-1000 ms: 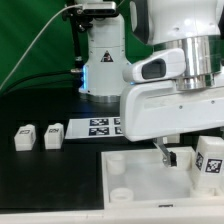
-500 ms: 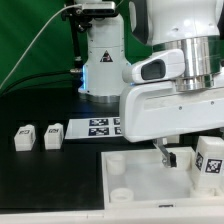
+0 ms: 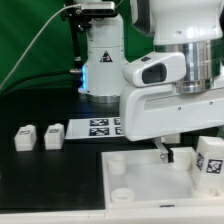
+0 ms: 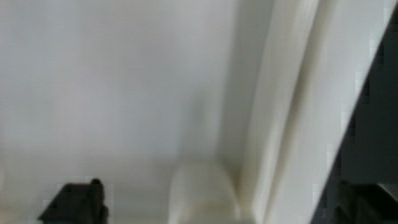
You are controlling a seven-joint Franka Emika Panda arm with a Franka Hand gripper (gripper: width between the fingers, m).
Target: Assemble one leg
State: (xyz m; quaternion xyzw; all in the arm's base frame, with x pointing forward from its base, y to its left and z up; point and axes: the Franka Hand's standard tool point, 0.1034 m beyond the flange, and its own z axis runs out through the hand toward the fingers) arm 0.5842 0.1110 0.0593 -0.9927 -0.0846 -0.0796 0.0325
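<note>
My gripper hangs low over the far right part of the large white panel. A round corner socket of the panel is just to the exterior view's right of its fingers. In the wrist view the gripper is open, with dark fingertips far apart. A blurred white upright shape sits between them and touches neither. A leg with a tag stands at the right edge. Two more legs stand on the black table at the left.
The marker board lies on the table behind the panel. The robot's base stands at the back with a cable arching to the left. The panel has round sockets at its corners.
The arm has shifted slightly above the panel. The legs and the panel have not moved.
</note>
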